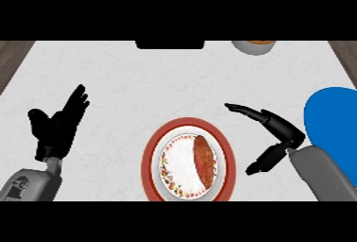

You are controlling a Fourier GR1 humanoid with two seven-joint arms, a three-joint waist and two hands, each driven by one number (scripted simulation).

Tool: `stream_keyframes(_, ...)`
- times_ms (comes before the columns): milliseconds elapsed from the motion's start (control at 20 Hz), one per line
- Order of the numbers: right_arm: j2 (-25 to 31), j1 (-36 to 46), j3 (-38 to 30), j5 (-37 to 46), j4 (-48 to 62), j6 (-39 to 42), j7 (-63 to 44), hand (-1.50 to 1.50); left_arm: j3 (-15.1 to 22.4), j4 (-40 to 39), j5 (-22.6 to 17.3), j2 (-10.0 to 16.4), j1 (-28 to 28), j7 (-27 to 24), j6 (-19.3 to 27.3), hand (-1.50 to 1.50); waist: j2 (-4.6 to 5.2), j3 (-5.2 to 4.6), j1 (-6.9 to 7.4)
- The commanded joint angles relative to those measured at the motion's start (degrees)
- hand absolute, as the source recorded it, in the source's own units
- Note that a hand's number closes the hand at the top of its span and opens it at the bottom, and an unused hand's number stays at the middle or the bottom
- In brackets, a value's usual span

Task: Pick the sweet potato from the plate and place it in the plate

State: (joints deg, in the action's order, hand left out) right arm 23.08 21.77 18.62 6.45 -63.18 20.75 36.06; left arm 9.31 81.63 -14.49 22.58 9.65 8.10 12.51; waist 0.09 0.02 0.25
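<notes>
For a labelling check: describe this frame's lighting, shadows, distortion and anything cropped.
Head view: flat, even light on the white counter, no glare, no strong cast shadows; the red-rimmed plate holding the sweet potato looks stretched taller than wide; the blue plate is cut by the right edge, a bowl by the top.

we see a reddish-brown sweet potato (204,160), a red-rimmed white plate (148,163) with a speckled floral ring, and a plain blue plate (335,123).

At far edge of white marbled counter (140,75), right of ctr, pale grey round bowl (252,48) w/ sth orange inside is sitting; flat black rectangular obj (170,44) is lying to its left, apart.
</notes>
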Motion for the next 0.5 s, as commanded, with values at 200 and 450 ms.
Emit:
stream_keyframes(200,-2.67,3.86,3.51,7.40,-4.10,1.98,-10.78,-1.50,-5.91,-4.97,-1.83,2.11,3.92,-0.10,-6.13,0.00,-0.07,-0.06,-0.19)
stream_keyframes(450,-0.42,1.37,4.66,12.55,-7.31,4.38,-11.69,-1.50,-4.17,-6.16,1.55,-1.99,0.05,-4.28,-5.46,0.00,-0.11,-0.04,-0.39)
